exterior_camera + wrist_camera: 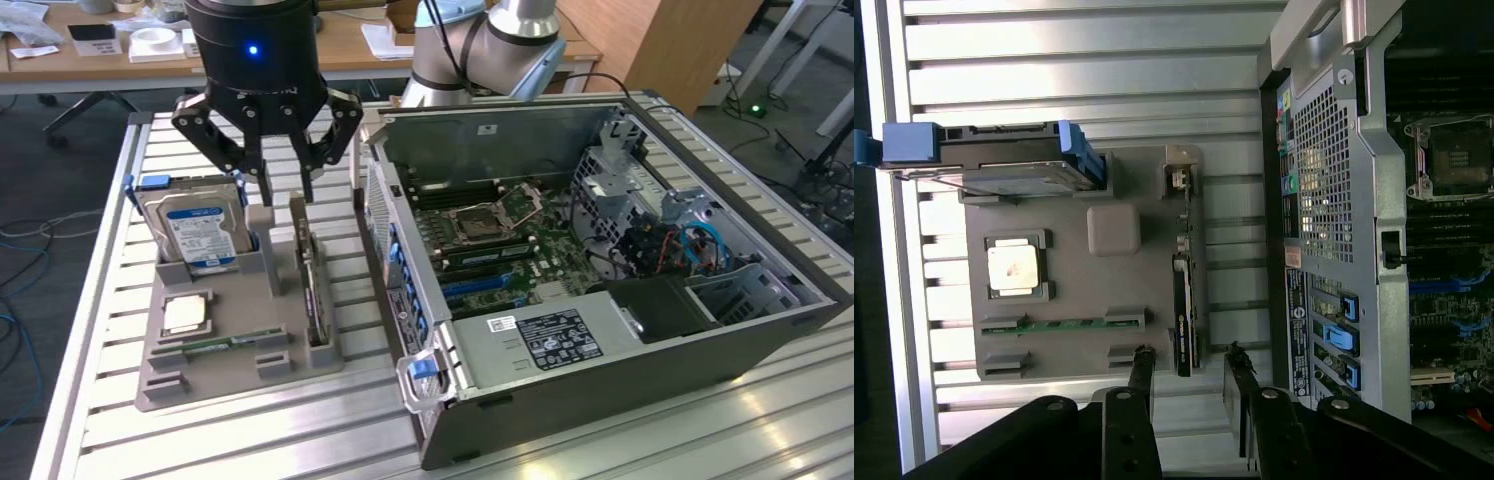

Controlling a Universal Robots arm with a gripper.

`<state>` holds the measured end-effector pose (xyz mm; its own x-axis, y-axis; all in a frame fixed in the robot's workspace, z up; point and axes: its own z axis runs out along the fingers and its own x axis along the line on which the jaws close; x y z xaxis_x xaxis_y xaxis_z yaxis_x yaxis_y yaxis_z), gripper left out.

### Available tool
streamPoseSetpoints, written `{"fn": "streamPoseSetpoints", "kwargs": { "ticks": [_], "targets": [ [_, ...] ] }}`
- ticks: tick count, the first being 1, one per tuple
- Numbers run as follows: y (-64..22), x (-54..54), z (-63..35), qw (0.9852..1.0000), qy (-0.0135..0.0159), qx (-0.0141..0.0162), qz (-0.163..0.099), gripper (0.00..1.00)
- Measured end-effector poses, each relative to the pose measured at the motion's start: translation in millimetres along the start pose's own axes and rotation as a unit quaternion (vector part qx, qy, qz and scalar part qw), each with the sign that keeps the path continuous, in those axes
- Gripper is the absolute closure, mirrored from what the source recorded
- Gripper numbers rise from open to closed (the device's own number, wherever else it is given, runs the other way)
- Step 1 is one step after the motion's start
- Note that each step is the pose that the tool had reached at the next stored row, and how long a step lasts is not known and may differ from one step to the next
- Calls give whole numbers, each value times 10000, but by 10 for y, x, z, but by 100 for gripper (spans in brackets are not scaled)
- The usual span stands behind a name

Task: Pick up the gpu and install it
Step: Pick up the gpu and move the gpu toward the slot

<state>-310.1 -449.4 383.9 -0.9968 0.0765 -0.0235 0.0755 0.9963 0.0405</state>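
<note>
The gpu (311,280) stands on its long edge in a narrow slot of a grey holder tray (174,385), on the side of the tray nearest the computer case (587,400). It is not in the case. In the wrist view the gpu (1184,310) is a thin dark strip along one edge of the tray (1074,290).

The pincer (287,198) hangs over the nearer half of the card with its black fingers spread apart. In the wrist view the pincer (1188,352) has one finger on each side of the card's end, with a gap on both sides, so it is open and grips nothing. The fingertips are still above the card's top edge.

On the same tray, towards the exterior view's left, a silver hard drive (198,232) with a blue label stands upright in its own pocket at the far end. Nearer lies a square processor chip (184,315) flat in a recess, and nearer again a slim green memory stick (220,343) lies in its slot. The wrist view shows the hard drive (1004,178), the chip (1014,267) and the memory stick (1064,324) laid out the same way.

On the exterior view's right, just beside the tray, the case lies on its side with its panel off, so the motherboard (494,240) faces up. Tray and case both rest on a slatted metal surface (267,430).
</note>
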Motion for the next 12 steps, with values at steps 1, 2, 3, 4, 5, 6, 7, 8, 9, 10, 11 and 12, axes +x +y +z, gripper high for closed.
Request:
{"fn": "streamPoseSetpoints", "kwargs": {
  "ticks": [1, 2, 3, 4, 5, 6, 7, 8, 9, 10, 11, 12],
  "targets": [
    [0, 0, 0, 10000, 0, 0, 0, 58],
    [0, 0, 0, 10000, 0, 0, 0, 58],
    [0, 0, 0, 10000, 0, 0, 0, 58],
    [0, 0, 0, 10000, 0, 0, 0, 58],
    [0, 0, 0, 10000, 0, 0, 0, 58],
    [0, 0, 0, 10000, 0, 0, 0, 58],
    [0, 0, 0, 10000, 0, 0, 0, 58],
    [0, 0, 0, 10000, 1, 1, 0, 58],
    [0, 0, 5, 10000, -1, -1, 0, 58],
    [-1, 0, 12, 10000, -1, -1, 0, 58],
    [-1, 1, 20, 10000, 0, 0, 0, 58],
    [-1, 1, 28, 10000, 0, 0, 0, 58]
  ]
}}
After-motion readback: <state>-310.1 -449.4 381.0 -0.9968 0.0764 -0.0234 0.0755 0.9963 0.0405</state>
